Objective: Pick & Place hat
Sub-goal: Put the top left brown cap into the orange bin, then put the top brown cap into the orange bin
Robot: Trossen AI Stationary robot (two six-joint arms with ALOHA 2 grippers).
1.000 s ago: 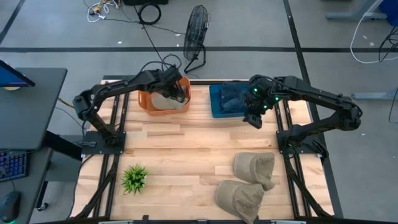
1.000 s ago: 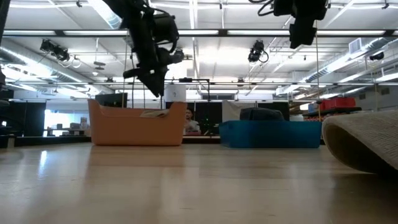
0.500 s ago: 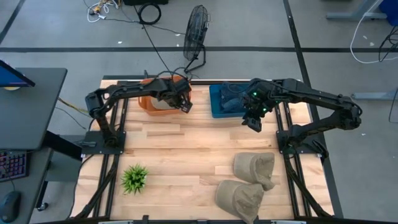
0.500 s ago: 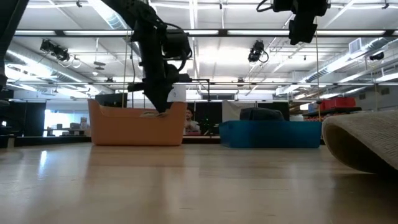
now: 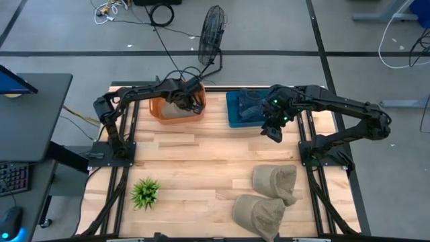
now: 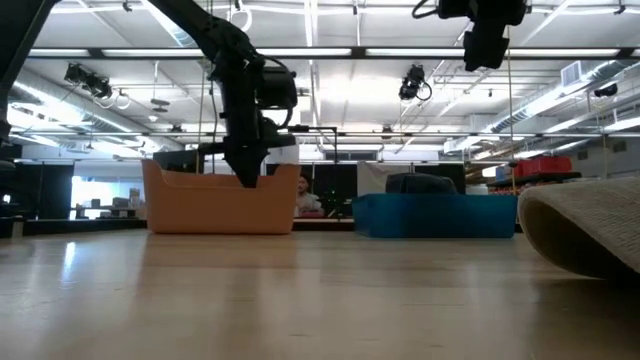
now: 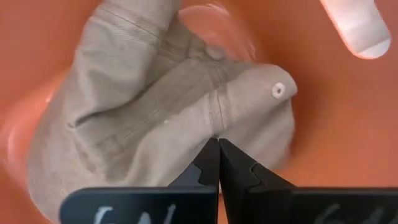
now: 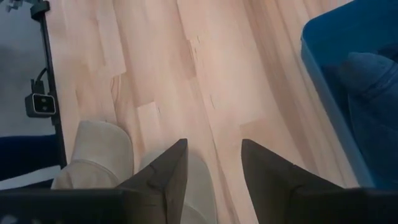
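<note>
A beige hat (image 7: 155,112) lies crumpled inside the orange bin (image 5: 161,111) at the table's far edge. My left gripper (image 5: 190,104) reaches down into that bin, shut, with its tips against the hat; in the low view (image 6: 245,178) it dips behind the bin wall. My right gripper (image 5: 272,128) hangs open in the air beside the near edge of the blue bin (image 5: 234,114), touching nothing. Two more beige hats (image 5: 274,179) (image 5: 259,213) rest on the table near its right front. My left gripper presses its shut fingertips (image 7: 214,152) onto the hat's crown at a seam crease (image 7: 214,127), coming from above and pointing down. The hat lies on the bin floor under them. Whether a fold is caught between the tips, I cannot tell.
Dark blue cloth (image 8: 373,81) lies in the blue bin. A small green plant (image 5: 145,192) stands near the table's left front. Bare wood (image 5: 201,154) spreads across the middle. A fan (image 5: 212,33) stands on the floor beyond the far edge.
My left gripper swung from above the orange bin toward its near right corner, then back over the bin, sinking all the while until its tips are below the rim. My right gripper edged slightly toward the near edge.
</note>
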